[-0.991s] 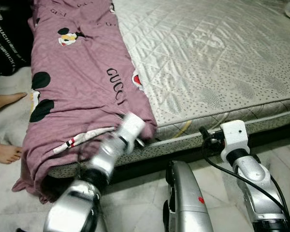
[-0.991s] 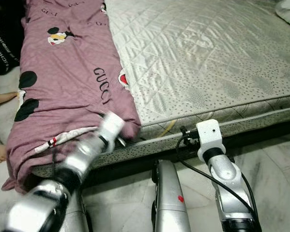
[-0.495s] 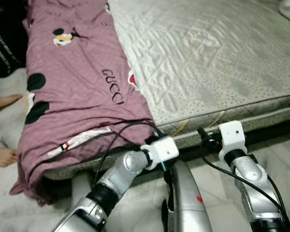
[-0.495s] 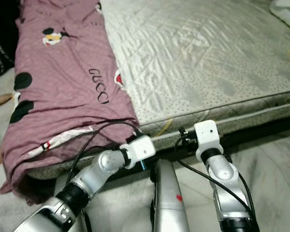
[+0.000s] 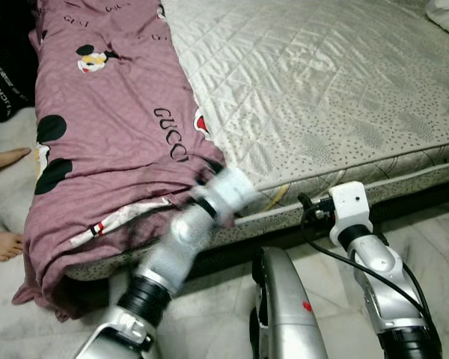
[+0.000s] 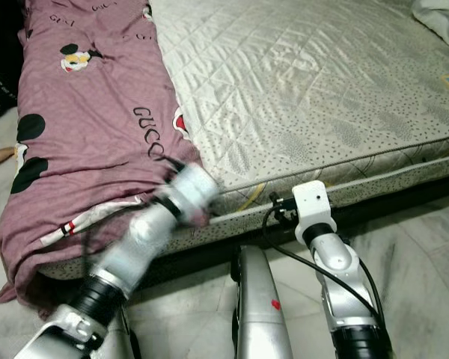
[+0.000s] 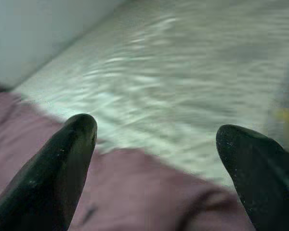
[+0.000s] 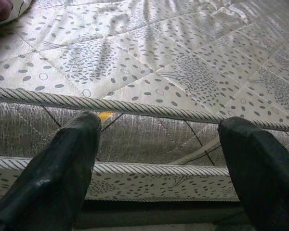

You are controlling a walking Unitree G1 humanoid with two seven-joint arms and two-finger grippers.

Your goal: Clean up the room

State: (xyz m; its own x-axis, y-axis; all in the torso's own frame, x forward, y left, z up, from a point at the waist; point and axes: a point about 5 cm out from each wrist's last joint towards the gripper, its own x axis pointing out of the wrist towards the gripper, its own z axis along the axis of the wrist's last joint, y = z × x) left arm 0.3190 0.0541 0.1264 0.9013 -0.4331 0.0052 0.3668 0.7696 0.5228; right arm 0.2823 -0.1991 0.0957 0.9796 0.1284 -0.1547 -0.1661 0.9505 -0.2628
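My left gripper (image 7: 154, 144) spread wide over the mauve cartoon-print blanket (image 5: 112, 142) at the near edge of the grey quilted mattress (image 5: 322, 97), my right gripper (image 8: 164, 159) spread too, facing the mattress side, bare feet (image 5: 4, 243) on the floor at left

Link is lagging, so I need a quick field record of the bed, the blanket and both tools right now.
mattress: bare, quilted, grey-white
purple blanket: bunched along the mattress's left side, hanging over the near edge
left tool: open, over the purple blanket's near corner, blurred in the eye views
right tool: open, holding nothing, facing the mattress's near side
person's feet: on the floor left of the bed
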